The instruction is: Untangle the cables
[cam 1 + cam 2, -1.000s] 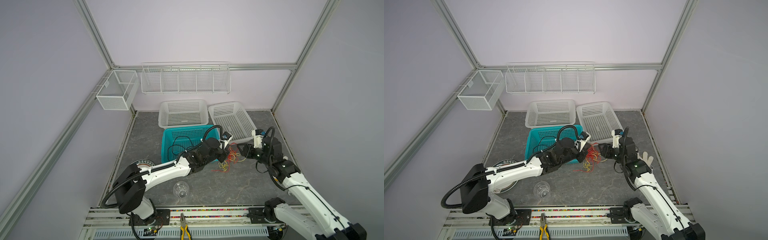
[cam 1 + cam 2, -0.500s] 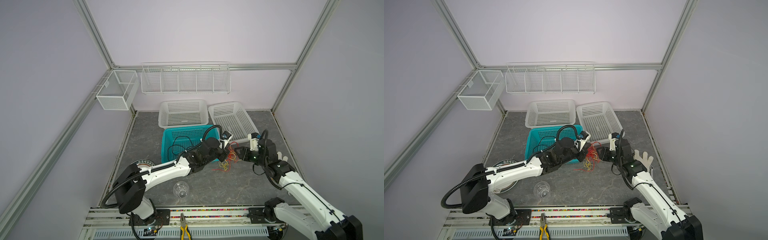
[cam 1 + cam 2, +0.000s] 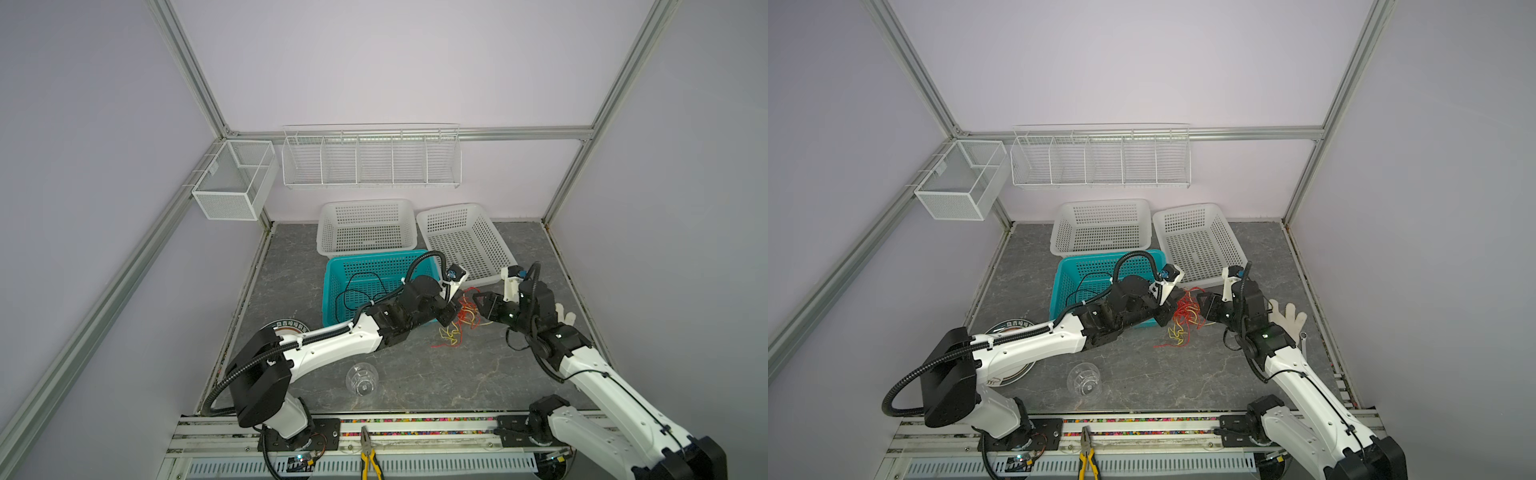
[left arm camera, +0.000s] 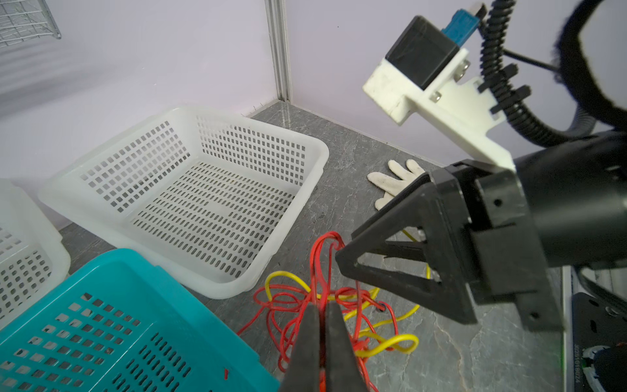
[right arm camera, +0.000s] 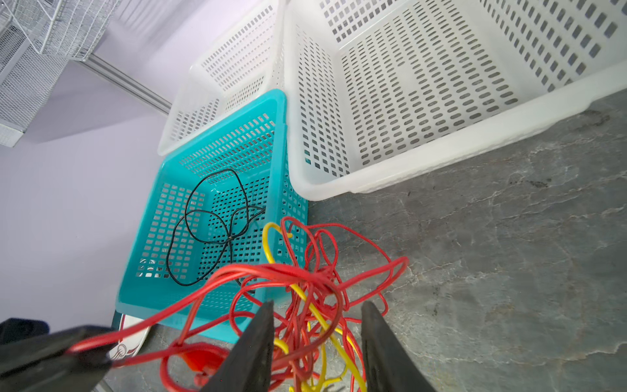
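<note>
The cables show as a red and yellow tangle (image 3: pixel 459 322) (image 3: pixel 1183 318) on the grey floor between both arms, and as a thin black cable (image 3: pixel 357 291) (image 5: pixel 210 220) coiled in the teal basket. My left gripper (image 4: pixel 322 307) (image 3: pixel 451 311) is shut on red strands lifted from the tangle (image 4: pixel 339 302). My right gripper (image 5: pixel 317 305) (image 3: pixel 478 301) faces it from the right. It is open, its fingers standing on either side of a bunch of red and yellow loops (image 5: pixel 305 288).
The teal basket (image 3: pixel 327 286) stands just left of the tangle. Two white baskets (image 3: pixel 365 202) (image 3: pixel 449 206) stand behind it. A white glove (image 3: pixel 1287 320) lies by the right arm. A clear cup (image 3: pixel 361 378), a plate (image 3: pixel 291 326) and pliers (image 3: pixel 368 455) are nearer the front.
My right gripper has moved left into the tangle and its jaws have narrowed. The left gripper has stayed in place, shut on the red strands.
</note>
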`<state>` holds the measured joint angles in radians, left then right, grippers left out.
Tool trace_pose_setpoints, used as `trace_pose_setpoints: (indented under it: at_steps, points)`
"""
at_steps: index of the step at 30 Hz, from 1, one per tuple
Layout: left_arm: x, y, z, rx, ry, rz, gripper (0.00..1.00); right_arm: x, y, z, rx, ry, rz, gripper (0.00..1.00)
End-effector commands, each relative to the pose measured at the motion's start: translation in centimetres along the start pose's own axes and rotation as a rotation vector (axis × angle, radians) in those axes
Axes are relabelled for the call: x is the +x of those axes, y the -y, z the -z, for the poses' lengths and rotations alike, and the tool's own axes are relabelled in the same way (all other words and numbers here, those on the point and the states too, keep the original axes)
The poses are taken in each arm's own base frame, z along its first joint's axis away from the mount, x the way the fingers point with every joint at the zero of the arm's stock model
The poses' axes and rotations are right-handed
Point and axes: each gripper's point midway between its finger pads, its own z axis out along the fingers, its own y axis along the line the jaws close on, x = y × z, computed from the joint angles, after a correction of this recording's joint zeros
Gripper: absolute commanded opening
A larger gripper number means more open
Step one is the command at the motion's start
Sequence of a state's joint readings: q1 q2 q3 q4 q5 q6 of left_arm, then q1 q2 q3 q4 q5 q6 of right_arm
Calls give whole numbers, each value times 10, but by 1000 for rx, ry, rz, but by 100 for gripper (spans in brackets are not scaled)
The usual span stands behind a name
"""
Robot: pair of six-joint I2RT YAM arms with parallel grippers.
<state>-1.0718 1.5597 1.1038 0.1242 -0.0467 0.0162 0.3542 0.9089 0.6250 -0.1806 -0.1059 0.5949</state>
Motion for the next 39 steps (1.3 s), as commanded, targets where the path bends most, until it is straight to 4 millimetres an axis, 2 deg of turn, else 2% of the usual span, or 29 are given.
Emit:
trace_pose_setpoints:
  at_steps: [1,9,20,23,26,30,33,36,39]
  points:
    - [-21,6,1,24,75,-6,0,-1,9,-2,42,5,-15,43]
    - [-29,11,-2,54,99,1,0,15,13,-22,43,-75,-46,41]
    - [-32,10,0,53,117,7,0,19,18,-39,51,-98,-62,21]
    - [-31,10,0,51,117,5,0,24,26,-43,85,-117,-56,13]
    - [-30,7,2,35,118,-1,0,32,43,-45,170,-143,-24,7]
    - [-27,-3,6,-24,102,-24,0,37,80,-32,368,-147,21,6]
    - [-23,-18,10,-108,69,-48,0,35,103,-17,499,-132,48,6]
    - [-21,-39,16,-225,47,-42,0,30,114,-5,569,-116,85,6]
    - [-22,-51,25,-275,37,-42,0,20,125,10,659,-102,132,6]
